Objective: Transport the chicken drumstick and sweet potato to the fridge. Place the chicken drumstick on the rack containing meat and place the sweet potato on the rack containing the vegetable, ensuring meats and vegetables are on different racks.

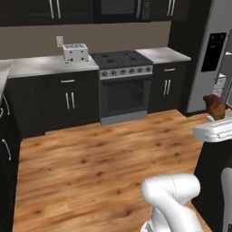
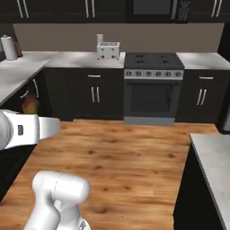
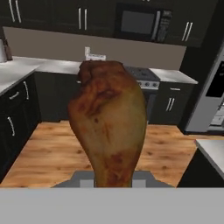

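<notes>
One chicken drumstick (image 3: 109, 127) in the closed hand (image 3: 113, 179); fridge (image 1: 216, 59) nearby

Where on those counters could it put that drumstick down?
Bare grey counter lies left of the toaster, and more between stove and fridge. The tool holds the chicken drumstick. The stove top is crowded with burners.

You're looking at a home kitchen: dark cabinets (image 1: 68, 97) under pale counters (image 1: 50, 65), a steel stove (image 1: 124, 84) on the back wall, a white toaster (image 1: 74, 52), a microwave (image 3: 140, 24) overhead, a grey fridge (image 1: 219, 59), wood plank floor (image 1: 95, 167).
</notes>
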